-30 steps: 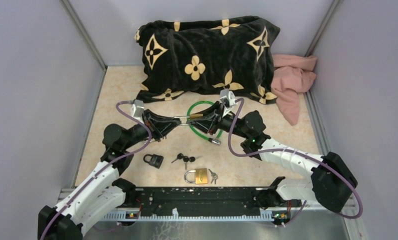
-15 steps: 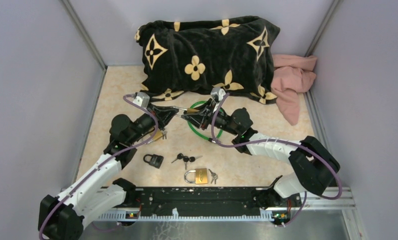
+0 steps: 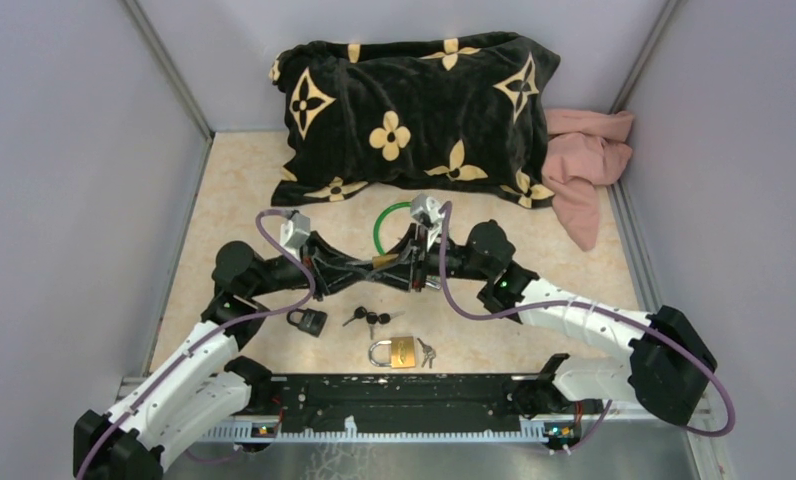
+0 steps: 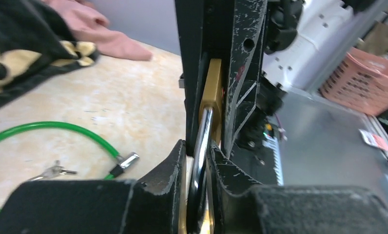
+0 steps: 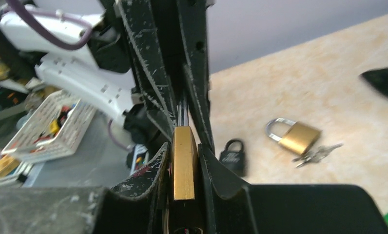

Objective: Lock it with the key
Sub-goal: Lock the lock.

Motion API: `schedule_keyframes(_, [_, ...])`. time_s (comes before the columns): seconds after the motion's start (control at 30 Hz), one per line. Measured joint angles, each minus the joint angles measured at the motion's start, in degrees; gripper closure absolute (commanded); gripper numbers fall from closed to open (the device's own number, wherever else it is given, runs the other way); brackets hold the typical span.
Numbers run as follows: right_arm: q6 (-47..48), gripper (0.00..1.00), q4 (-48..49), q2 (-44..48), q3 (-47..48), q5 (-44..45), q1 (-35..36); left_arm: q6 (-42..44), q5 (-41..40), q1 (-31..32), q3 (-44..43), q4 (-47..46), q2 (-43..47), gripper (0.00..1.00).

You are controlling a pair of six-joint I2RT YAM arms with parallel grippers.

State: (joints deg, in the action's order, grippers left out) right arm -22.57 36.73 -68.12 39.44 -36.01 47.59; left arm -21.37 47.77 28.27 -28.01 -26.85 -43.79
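A brass padlock [image 3: 382, 261] hangs between my two grippers above the table's middle. My left gripper [image 3: 364, 266] is shut on its silver shackle [image 4: 200, 156], seen in the left wrist view [image 4: 198, 152]. My right gripper [image 3: 398, 262] is shut on its brass body [image 5: 184, 161], seen in the right wrist view [image 5: 184, 152]. The body also shows in the left wrist view [image 4: 212, 92]. No key shows in this padlock. A bunch of loose keys [image 3: 371, 318] lies on the table just in front of the grippers.
A black padlock [image 3: 307, 320] and a second brass padlock [image 3: 399, 351] with keys lie near the front. A green cable lock [image 3: 386, 218] lies behind the grippers. A black flowered pillow [image 3: 414, 105] and a pink cloth [image 3: 584, 160] fill the back.
Both grippers have moved toward the near edge with the brass padlock held between them, away from the green cable. Both arms have swung and the right grip has stayed shut.
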Motion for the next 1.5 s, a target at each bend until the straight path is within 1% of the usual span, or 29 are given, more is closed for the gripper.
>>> schedule_keyframes(0.03, [0.0,1.0,-1.0,0.1,0.0,-0.4,0.7,0.0,2.6,0.3,0.1,0.4,-0.1,0.87])
schedule_keyframes(0.07, [0.0,1.0,-2.3,0.3,0.0,-0.7,1.4,0.0,4.2,0.3,0.2,0.6,-0.1,0.97])
schedule_keyframes(0.1, [-0.1,1.0,-3.8,0.6,0.0,-1.1,1.9,0.3,6.0,0.4,0.3,1.2,-0.1,1.0])
schedule_keyframes(0.2, [0.0,1.0,-6.5,1.7,0.0,-1.7,2.2,0.2,8.2,0.5,0.5,1.6,-0.2,1.0])
schedule_keyframes(0.3, [0.3,1.0,-8.2,2.3,0.0,-1.5,2.6,1.0,8.9,0.6,0.5,2.6,-0.2,1.0])
schedule_keyframes(0.33, [0.6,0.87,-8.9,2.4,0.0,-1.6,2.6,1.8,8.9,0.6,0.5,3.3,-0.1,1.0])
schedule_keyframes(0.4, [1.4,0.49,-10.1,2.5,0.0,-2.0,2.6,4.1,8.9,0.8,0.2,5.8,0.1,1.0])
schedule_keyframes(0.47, [2.2,0.23,-11.8,2.9,0.0,-4.6,2.6,7.6,8.8,1.0,-0.6,9.6,0.4,1.0])
schedule_keyframes(0.5, [3.2,0.18,-13.6,3.5,0.2,-5.9,2.9,9.4,8.8,1.1,-0.8,11.5,0.4,1.0])
schedule_keyframes(0.53, [3.9,0.16,-15.7,4.0,0.5,-6.9,3.3,11.5,8.5,1.2,-1.2,13.7,0.4,1.0])
schedule_keyframes(0.63, [9.1,0.16,-25.0,6.3,2.5,-7.4,3.7,17.3,9.0,1.6,-2.3,19.6,0.7,1.0])
schedule_keyframes(0.7, [13.6,0.2,-33.0,10.1,2.8,-4.0,2.0,20.6,9.6,1.4,-2.4,25.3,1.6,1.0])
schedule_keyframes(0.8, [19.6,0.28,-40.2,14.8,2.8,-0.2,0.5,24.2,10.3,1.0,-2.4,30.7,2.6,1.0])
schedule_keyframes(0.9, [24.9,0.31,-45.2,16.7,2.8,2.2,0.5,27.0,10.6,1.0,-2.4,33.6,2.7,1.0])
schedule_keyframes(1.07, [30.3,0.28,-49.4,12.8,3.5,4.3,0.5,29.2,11.4,1.0,-2.4,35.6,2.7,1.0])
schedule_keyframes(1.27, [33.3,0.31,-52.0,6.4,6.9,3.8,1.1,29.8,11.6,1.0,-2.4,36.3,2.7,1.0])
schedule_keyframes(1.3, [33.6,0.34,-52.3,5.7,7.5,3.7,1.4,29.7,11.6,1.0,-2.4,36.3,2.7,1.0])
schedule_keyframes(1.37, [34.0,0.43,-52.5,5.3,7.9,3.5,2.2,29.8,11.6,1.0,-2.4,36.3,2.7,1.0])
schedule_keyframes(1.43, [34.4,0.58,-52.5,5.0,8.1,3.4,3.1,29.8,11.7,1.0,-2.4,36.3,2.7,1.0])
schedule_keyframes(1.5, [34.8,0.77,-52.5,4.5,8.4,3.4,3.8,29.7,11.6,1.0,-2.4,36.3,2.7,1.0])
